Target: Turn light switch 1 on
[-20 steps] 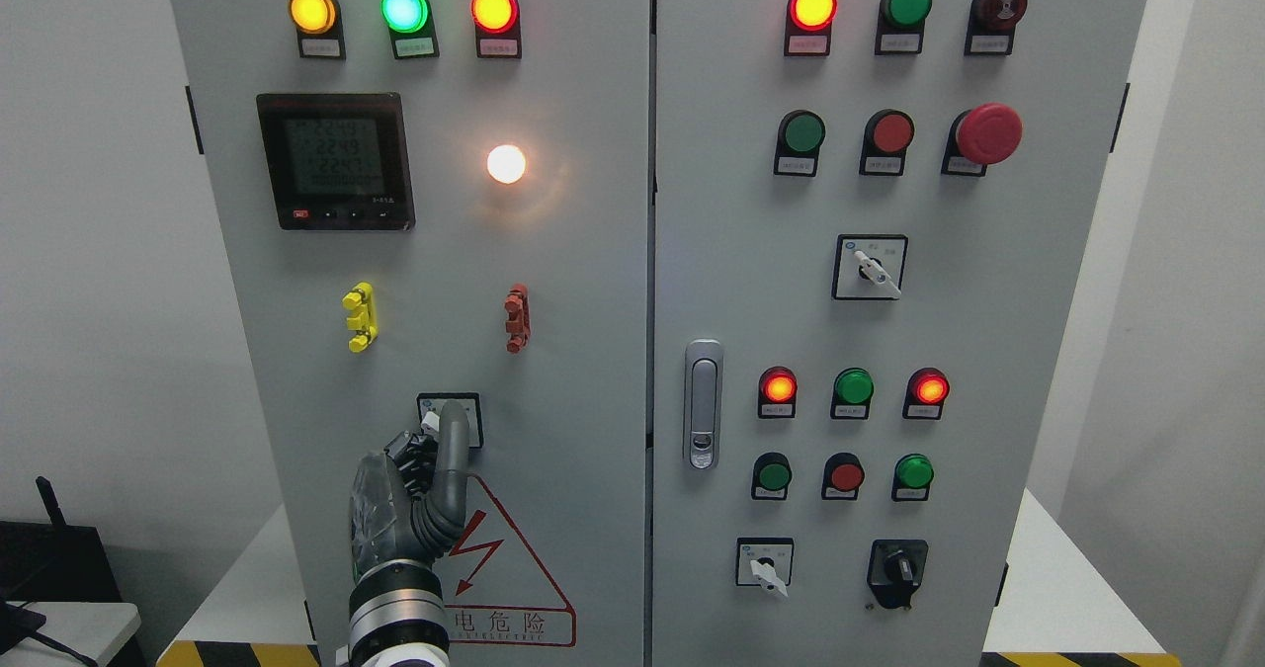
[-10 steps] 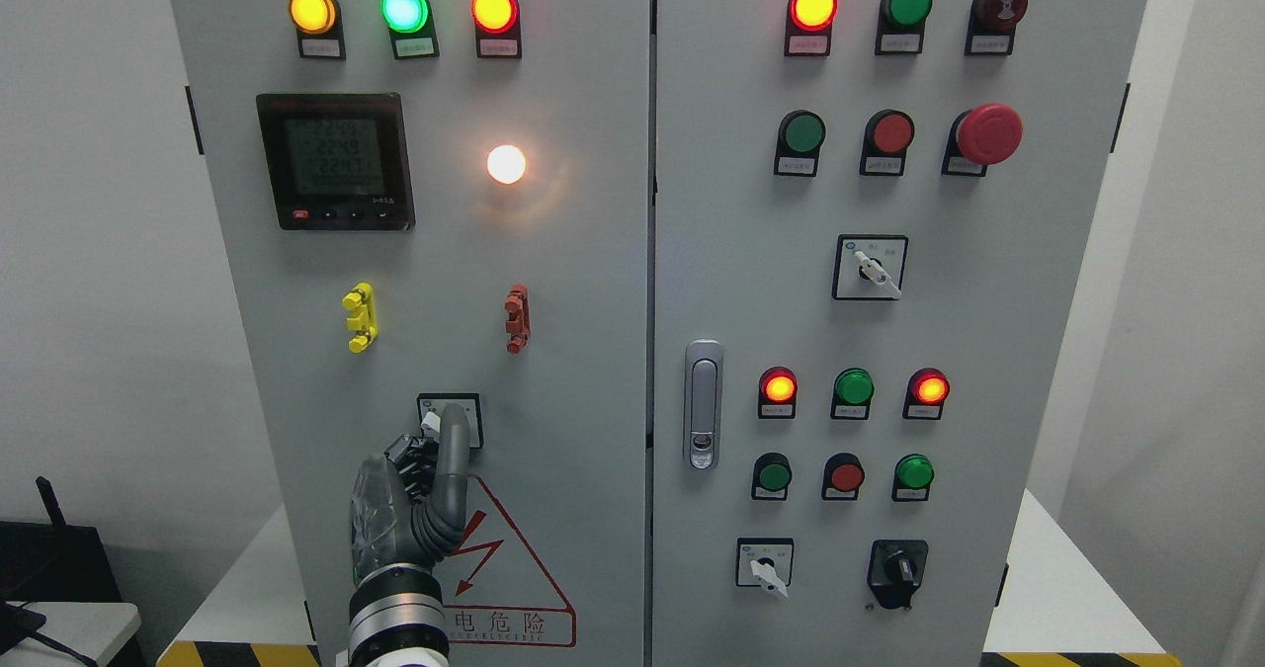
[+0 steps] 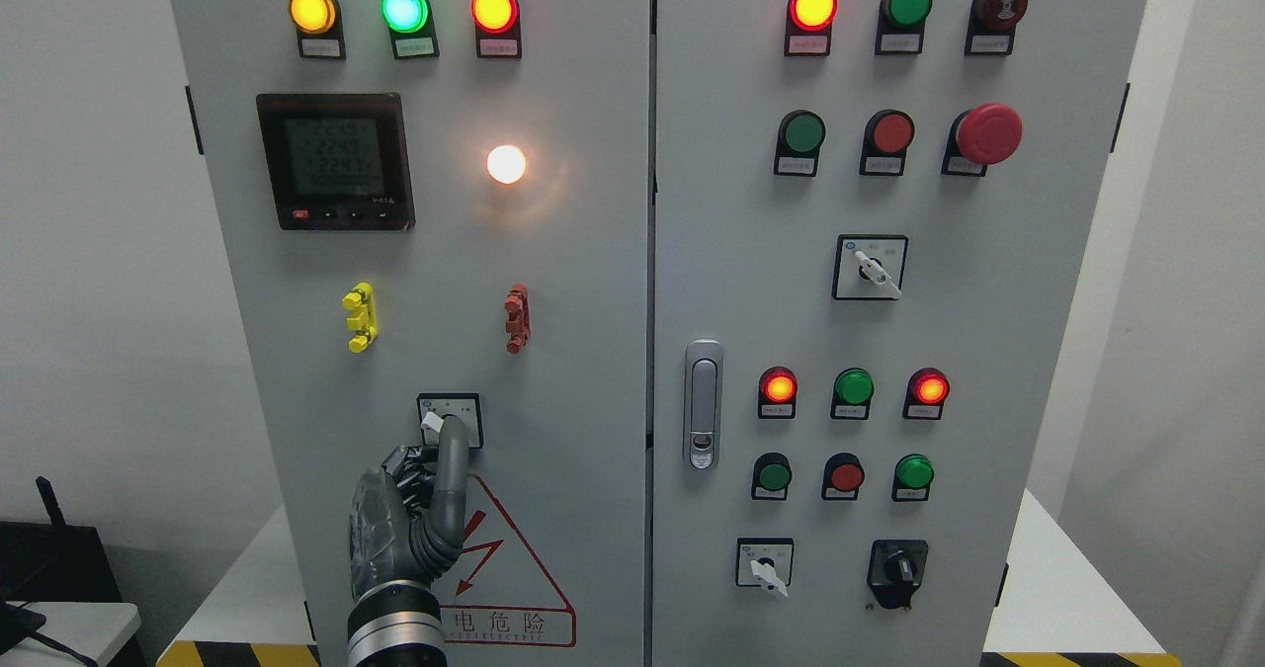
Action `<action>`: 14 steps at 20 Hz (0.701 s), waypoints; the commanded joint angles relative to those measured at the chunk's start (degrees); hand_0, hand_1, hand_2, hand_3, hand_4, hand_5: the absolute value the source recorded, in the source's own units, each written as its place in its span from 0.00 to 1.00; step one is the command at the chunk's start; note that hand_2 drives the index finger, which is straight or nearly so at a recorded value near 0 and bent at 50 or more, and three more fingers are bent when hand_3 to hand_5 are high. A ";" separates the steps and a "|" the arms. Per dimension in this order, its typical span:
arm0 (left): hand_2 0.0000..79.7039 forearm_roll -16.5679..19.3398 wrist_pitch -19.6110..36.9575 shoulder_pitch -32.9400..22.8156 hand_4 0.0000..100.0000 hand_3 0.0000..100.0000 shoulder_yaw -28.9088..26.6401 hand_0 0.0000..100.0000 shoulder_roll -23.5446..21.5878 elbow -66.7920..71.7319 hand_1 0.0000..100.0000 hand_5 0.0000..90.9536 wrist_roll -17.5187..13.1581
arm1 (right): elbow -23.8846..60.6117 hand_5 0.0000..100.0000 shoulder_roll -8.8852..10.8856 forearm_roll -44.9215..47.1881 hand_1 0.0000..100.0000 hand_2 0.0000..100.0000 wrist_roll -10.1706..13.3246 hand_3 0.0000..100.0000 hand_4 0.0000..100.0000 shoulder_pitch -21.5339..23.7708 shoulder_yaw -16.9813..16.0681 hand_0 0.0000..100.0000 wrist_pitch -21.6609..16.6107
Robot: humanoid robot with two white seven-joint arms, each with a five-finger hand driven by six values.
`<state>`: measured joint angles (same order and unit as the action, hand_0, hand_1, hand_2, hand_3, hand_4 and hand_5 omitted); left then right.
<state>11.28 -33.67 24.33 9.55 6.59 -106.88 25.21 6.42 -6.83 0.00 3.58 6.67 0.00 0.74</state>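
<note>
Switch place: the small square black-framed turn switch with a white knob [image 3: 450, 418] sits low on the left door of the tall grey metal cabinet [image 3: 583, 371], just above the red triangle warning sticker [image 3: 509, 568].
Left robot hand: the grey robot hand [image 3: 400, 529] comes up from the bottom. One long finger [image 3: 453, 450] points up and touches the knob. The other fingers are curled in. It holds nothing.
Why one finger: my guess is a single finger can push the little knob sideways without bumping other things.
Round white lamp [image 3: 506, 163]: glowing, so the job looks about done.
Right robot hand: not seen.
Count of white-knob switches: three.
Count of glowing round lights: seven, with the white lamp.
Count of side clips: one yellow [image 3: 360, 317], one red-brown [image 3: 516, 318].
</note>
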 commanded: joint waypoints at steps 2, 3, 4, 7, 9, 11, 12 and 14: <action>0.62 0.23 8.59 -9.10 0.91 0.91 -2.25 0.20 -0.88 -3.86 0.19 0.96 -3.23 | 0.00 0.00 -0.03 1.40 0.39 0.00 0.03 0.00 0.00 -0.08 0.97 0.12 -0.03; 0.62 0.23 11.41 -11.91 0.91 0.91 -3.12 0.20 -1.23 -3.86 0.20 0.96 -4.11 | 0.00 0.00 -0.03 1.40 0.39 0.00 0.03 0.00 0.00 0.01 0.97 0.12 -0.03; 0.64 0.23 14.05 -14.37 0.91 0.92 -4.26 0.19 -1.32 -3.77 0.20 0.96 -5.34 | 0.00 0.00 -0.03 1.40 0.39 0.00 0.03 0.00 0.00 -0.08 0.97 0.12 -0.03; 0.64 0.06 23.27 -21.50 0.92 0.94 -8.74 0.17 -1.58 -3.16 0.18 0.95 -10.96 | 0.00 0.00 -0.03 1.40 0.39 0.00 0.03 0.00 0.00 0.01 0.97 0.12 -0.03; 0.62 -0.47 29.68 -25.63 0.92 0.92 -13.30 0.15 -2.46 -1.67 0.16 0.94 -14.21 | 0.00 0.00 0.06 1.40 0.39 0.00 0.03 0.00 0.00 0.01 0.97 0.12 0.05; 0.58 -2.66 37.32 -29.85 0.89 0.88 -19.36 0.13 -2.99 1.22 0.14 0.84 -19.03 | 0.00 0.00 -0.03 1.40 0.39 0.00 0.03 0.00 0.00 0.01 0.97 0.12 0.05; 0.58 -3.19 40.93 -31.78 0.88 0.87 -22.44 0.12 -3.42 3.59 0.12 0.75 -21.58 | 0.00 0.00 -0.03 1.40 0.39 0.00 0.03 0.00 0.00 -0.08 0.97 0.12 -0.03; 0.53 -3.37 46.92 -34.16 0.81 0.79 -29.55 0.10 -4.65 9.90 0.08 0.61 -24.06 | 0.00 0.00 0.06 1.40 0.39 0.00 0.03 0.00 0.00 0.01 0.97 0.12 -0.03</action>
<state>9.61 5.00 -0.11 -0.78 4.68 -106.70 5.52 6.42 -6.83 0.00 3.58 6.66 0.00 0.74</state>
